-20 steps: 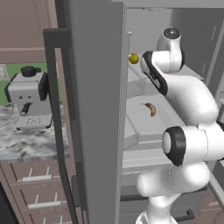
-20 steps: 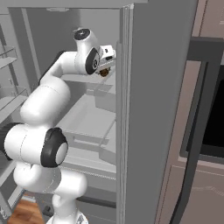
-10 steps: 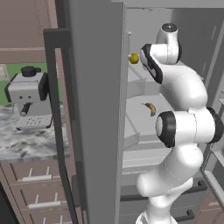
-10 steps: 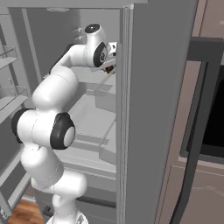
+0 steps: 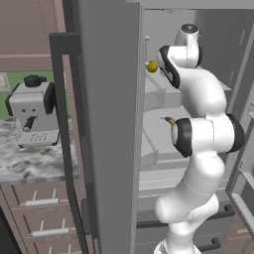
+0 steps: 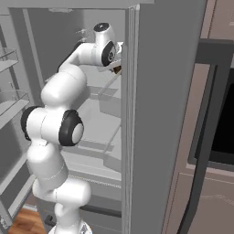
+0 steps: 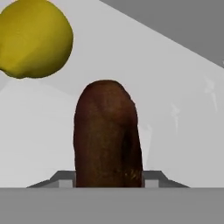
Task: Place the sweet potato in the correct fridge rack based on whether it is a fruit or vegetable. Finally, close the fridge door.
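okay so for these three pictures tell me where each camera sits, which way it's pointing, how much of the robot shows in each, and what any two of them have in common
Left base view: behind the arm, to its left, facing the open fridge; arm rises at lower right.
Right base view: behind, to its right, facing the fridge interior; arm rises at lower left.
Hand view: on the hand, looking along the pincer shut on the sweet potato, over a rack.
Shared: left base and hand views both show the yellow fruit.

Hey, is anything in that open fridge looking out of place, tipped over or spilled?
Nothing spilled or damaged. One thing to watch: the gripper is shut on the sweet potato beside a round yellow fruit on the upper fridge rack, which looks like the fruit level. A banana lies on the rack below.
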Available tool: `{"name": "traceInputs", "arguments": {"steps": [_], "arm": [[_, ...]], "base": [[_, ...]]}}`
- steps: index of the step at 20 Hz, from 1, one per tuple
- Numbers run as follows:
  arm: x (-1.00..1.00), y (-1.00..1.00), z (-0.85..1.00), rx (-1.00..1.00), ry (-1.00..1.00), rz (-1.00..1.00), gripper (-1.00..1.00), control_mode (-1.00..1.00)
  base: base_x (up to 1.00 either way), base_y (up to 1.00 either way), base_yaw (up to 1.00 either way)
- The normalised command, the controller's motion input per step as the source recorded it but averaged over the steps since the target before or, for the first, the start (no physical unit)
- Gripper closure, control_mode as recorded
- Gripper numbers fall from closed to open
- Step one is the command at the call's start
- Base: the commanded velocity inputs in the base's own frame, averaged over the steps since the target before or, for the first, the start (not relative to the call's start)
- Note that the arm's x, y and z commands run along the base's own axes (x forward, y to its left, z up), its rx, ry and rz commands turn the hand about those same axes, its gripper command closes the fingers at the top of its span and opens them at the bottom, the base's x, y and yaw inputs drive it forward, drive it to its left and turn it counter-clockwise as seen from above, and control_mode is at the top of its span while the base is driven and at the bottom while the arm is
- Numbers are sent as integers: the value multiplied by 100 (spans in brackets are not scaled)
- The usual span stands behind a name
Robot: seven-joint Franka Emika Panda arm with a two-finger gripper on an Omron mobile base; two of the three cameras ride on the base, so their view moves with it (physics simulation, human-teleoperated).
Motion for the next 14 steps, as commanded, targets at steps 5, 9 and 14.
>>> {"name": "traceInputs", "arguments": {"steps": [5, 9, 14], "arm": [[-48, 0, -14, 0, -7, 2, -100, -100], [-72, 0, 0, 0, -14, 0, -100, -100], [-100, 4, 25, 0, -31, 0, -100, -100]], "base": [[0, 0, 0], [0, 0, 0], [0, 0, 0]]}}
